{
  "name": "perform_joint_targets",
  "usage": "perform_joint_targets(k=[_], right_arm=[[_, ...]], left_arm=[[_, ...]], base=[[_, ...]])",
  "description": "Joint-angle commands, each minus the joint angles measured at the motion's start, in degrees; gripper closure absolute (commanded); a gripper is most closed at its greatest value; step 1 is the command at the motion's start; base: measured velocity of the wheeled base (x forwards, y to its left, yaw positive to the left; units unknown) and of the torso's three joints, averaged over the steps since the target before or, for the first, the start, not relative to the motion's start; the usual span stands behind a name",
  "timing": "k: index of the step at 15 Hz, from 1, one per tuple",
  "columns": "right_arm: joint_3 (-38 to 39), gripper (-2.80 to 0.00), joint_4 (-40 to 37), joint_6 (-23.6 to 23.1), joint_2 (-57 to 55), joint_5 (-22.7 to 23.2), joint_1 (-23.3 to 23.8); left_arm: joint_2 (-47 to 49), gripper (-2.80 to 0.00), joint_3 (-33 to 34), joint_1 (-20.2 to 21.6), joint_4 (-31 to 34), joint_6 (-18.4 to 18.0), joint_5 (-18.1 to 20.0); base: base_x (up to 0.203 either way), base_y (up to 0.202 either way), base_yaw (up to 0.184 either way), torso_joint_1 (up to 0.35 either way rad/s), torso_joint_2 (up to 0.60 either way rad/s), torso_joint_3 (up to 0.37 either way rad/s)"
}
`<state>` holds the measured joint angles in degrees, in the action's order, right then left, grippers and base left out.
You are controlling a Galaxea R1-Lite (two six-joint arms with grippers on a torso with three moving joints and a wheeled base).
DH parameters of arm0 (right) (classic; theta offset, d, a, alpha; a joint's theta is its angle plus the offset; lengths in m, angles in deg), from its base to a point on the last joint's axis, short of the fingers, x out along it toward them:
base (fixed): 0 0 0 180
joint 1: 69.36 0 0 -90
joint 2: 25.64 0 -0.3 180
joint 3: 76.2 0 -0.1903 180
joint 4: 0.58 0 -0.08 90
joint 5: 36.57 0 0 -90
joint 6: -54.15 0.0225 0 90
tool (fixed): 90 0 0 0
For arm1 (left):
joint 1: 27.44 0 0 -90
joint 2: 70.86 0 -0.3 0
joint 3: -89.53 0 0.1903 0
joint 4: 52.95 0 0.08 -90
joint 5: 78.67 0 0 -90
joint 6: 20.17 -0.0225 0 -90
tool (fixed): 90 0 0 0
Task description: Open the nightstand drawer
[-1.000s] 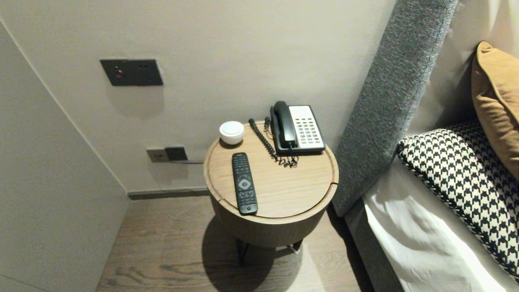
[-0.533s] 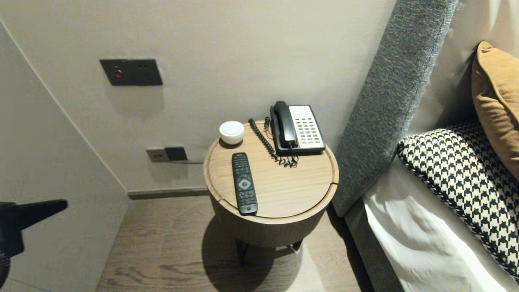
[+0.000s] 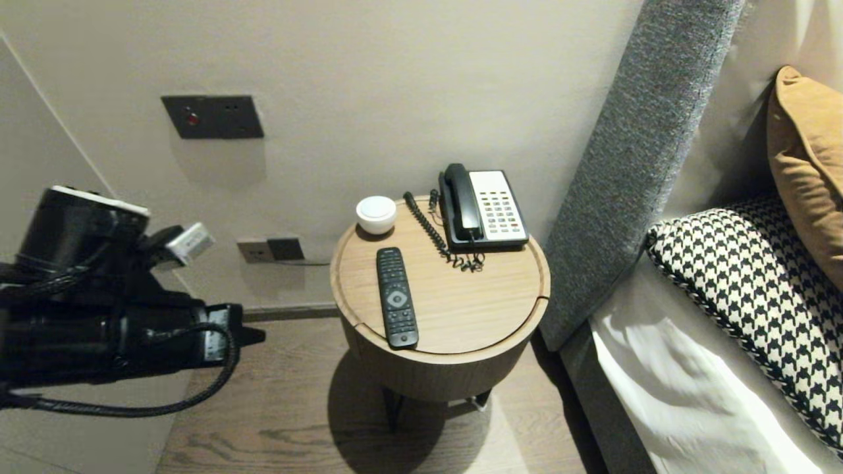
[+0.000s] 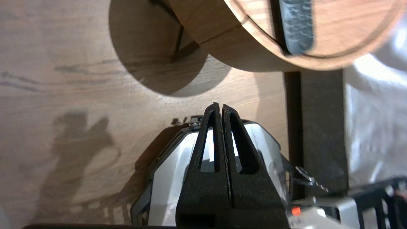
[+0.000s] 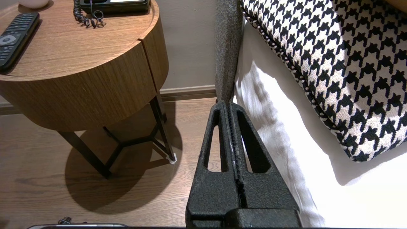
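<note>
Wood flooring and a pale wall fill the left side. The left arm has swung into the head view there since a second ago, when none of it showed. Its left pincer is closed on nothing, fingers pressed together, and hangs over the floor short of the round worktop, apart from it. On that worktop nothing has shifted. The remote control lies near the front-left rim, nearest the pincer. Behind it sits a small white round thing, perhaps a speaker, then the telephone. Further right, by the bed, the right pincer hangs parked, closed and empty.
</note>
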<state>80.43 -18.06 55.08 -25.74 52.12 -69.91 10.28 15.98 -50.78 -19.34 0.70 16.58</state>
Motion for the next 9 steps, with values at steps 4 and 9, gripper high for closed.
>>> perform_joint_targets(k=[4, 9], right_arm=[[2.3, 0.0, 0.1, 0.0, -0.1, 0.0, -0.1], [2.3, 0.0, 0.1, 0.0, -0.1, 0.0, -0.1]], left_arm=[[16.0, 0.0, -8.6, -3.4, -0.3, 3.3, -1.3], [24.1, 0.0, -16.6, -4.7, -0.3, 7.8, -0.9]], base=[[0.0, 0.0, 0.0, 0.0, 0.0, 0.0], [0.0, 0.0, 0.0, 0.0, 0.0, 0.0]])
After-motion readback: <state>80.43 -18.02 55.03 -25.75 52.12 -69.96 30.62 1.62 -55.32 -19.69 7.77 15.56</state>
